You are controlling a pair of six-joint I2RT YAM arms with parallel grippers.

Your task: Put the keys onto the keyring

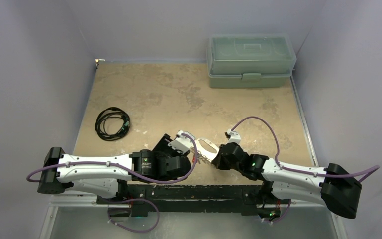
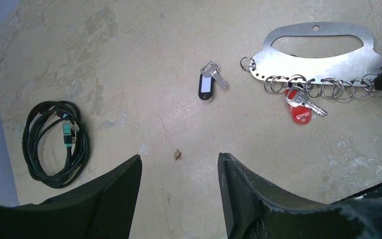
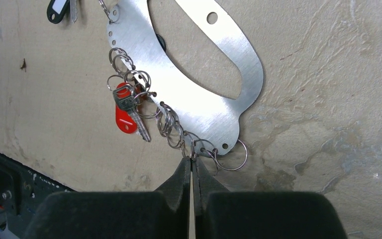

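The keyring [image 2: 323,57], a flat silvery plate with an oval cut-out, lies on the table; it also shows in the right wrist view [image 3: 199,94] and the top view [image 1: 207,146]. The red-headed key [image 2: 301,108] hangs from one of its small loops [image 3: 127,115]. The dark-headed key [image 2: 207,85] lies loose left of the plate [image 3: 59,10]. No separate plain silvery key shows. My right gripper [image 3: 193,160] is shut on a small loop at the plate's edge [image 1: 219,154]. My left gripper [image 2: 179,167] is open and empty, above bare table near the dark-headed key [image 1: 184,142].
A black coiled cable [image 1: 112,123] lies at the left [image 2: 54,144]. A closed green plastic box [image 1: 251,60] stands at the back right. The black mounting rail [image 1: 194,191] runs along the near edge. Walls enclose the table on three sides.
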